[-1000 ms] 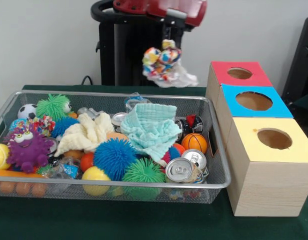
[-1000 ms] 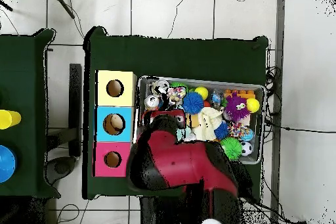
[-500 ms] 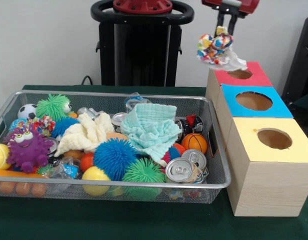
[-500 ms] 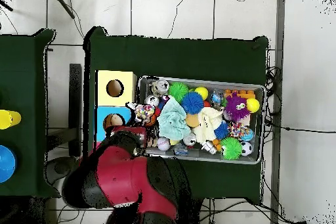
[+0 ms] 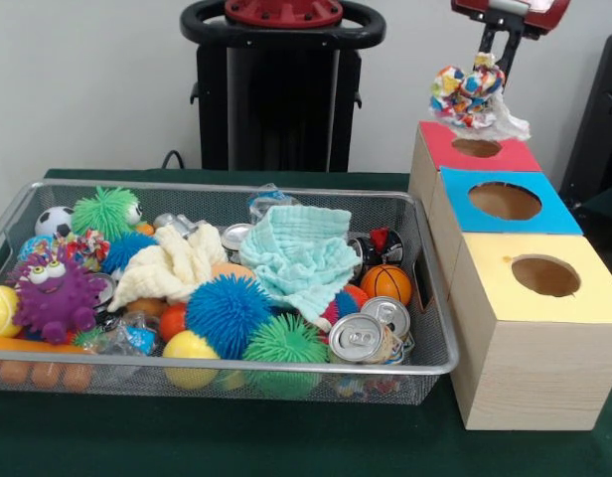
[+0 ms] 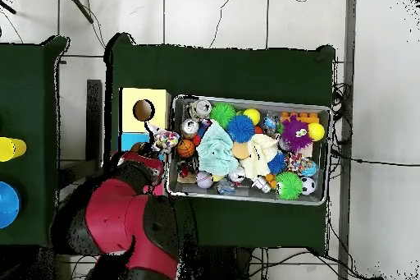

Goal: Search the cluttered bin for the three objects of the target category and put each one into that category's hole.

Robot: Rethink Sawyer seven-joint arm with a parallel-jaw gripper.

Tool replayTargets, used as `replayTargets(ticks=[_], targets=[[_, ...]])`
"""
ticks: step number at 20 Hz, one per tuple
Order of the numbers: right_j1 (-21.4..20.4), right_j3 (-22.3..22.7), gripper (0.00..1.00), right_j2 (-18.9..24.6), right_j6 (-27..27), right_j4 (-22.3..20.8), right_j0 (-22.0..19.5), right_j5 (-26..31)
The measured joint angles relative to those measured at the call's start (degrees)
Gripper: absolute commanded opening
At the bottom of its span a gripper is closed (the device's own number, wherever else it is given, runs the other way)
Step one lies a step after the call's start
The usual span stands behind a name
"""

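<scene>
Open air above the boxes, packed bin beside them.

Three round holes face up, unblocked: yellow box (image 5: 544, 275), blue box (image 5: 505, 201), red box (image 5: 477, 146). Above the blue one's bin-side edge hangs a rag bundle (image 5: 472, 97), clamped in the gripper (image 5: 490, 62). Wire bin (image 5: 425, 288) crowded rim to rim with spiky balls, cloths and cans; no bare floor between.

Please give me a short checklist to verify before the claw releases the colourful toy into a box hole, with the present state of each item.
1. Claw holds the multicoloured rope toy: ok.
2. Toy is lifted clear of the wire bin: ok.
3. Toy hangs above the red box, near its hole: no, it is by the blue box's bin-side edge.
4. Toy is centred exactly over the hole: no; the loose white end trails to one side.
5. Red hole is unblocked: ok.
6. Red is the right category hole: cannot tell.
</scene>
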Motion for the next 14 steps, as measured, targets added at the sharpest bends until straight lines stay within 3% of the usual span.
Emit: replayTargets(ticks=[14], targets=[[5.79, -4.89, 0.0, -9.69, 2.54, 6.69, 2.79, 0.04]])
